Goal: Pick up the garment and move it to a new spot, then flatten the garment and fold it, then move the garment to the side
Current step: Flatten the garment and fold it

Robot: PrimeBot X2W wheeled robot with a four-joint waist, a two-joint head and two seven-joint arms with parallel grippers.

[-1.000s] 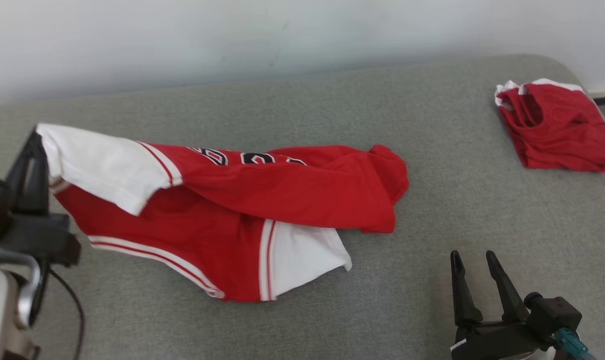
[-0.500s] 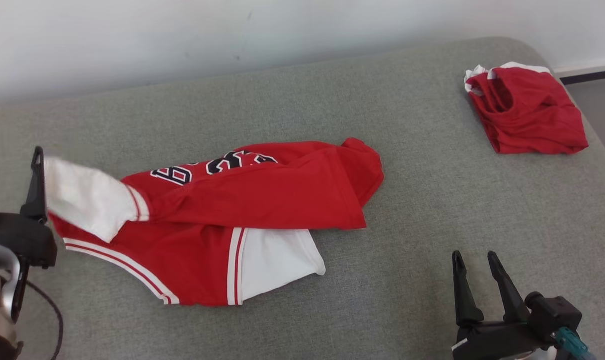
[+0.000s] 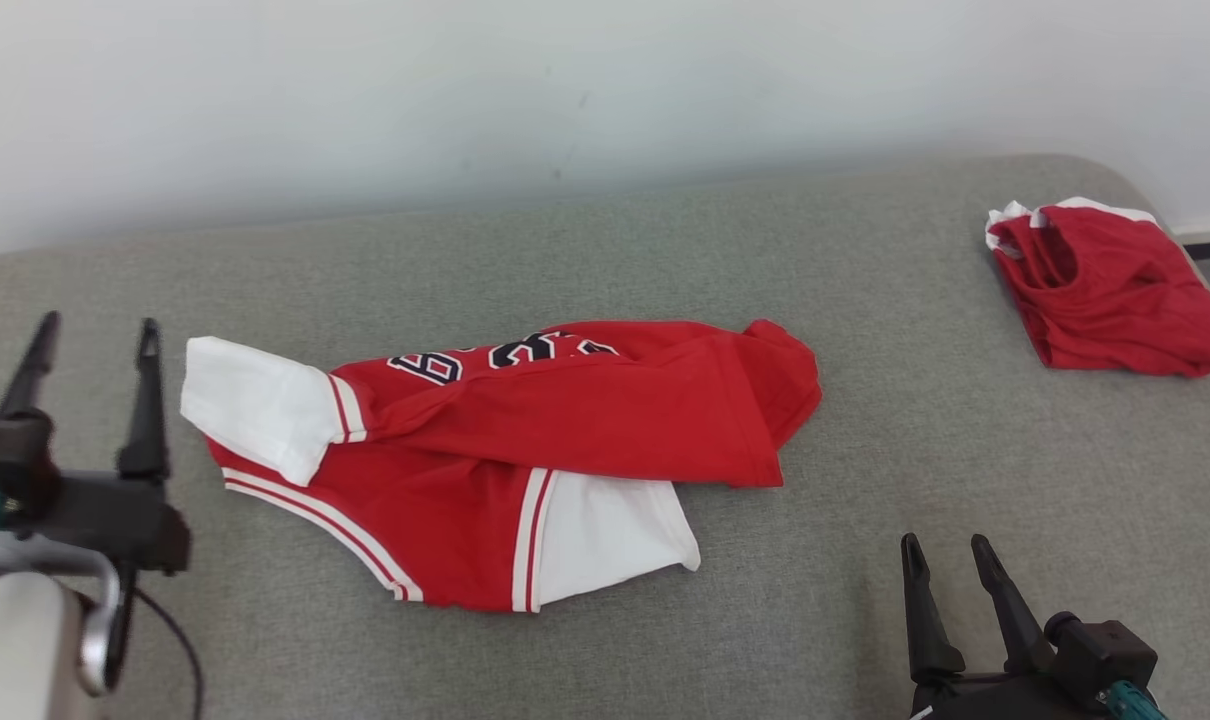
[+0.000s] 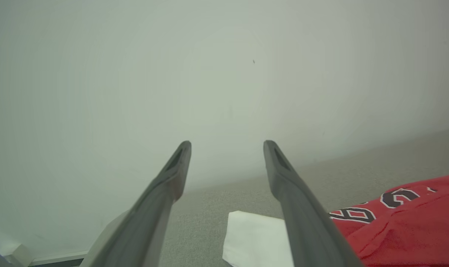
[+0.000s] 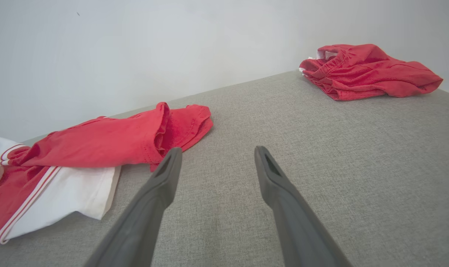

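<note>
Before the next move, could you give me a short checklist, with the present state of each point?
1. Left gripper open, empty: ok.
2. Right gripper open, empty: ok.
3. Jersey lying free on the grey surface: ok.
4. Jersey flat: not ok, red body doubled over, bunched.
5. Other red garment apart from jersey: ok.
6. Layers under the fold: cannot tell.

Left gripper [image 3: 99,322] jaws wide apart, empty. Right gripper [image 3: 943,541] likewise, lower right.
</note>
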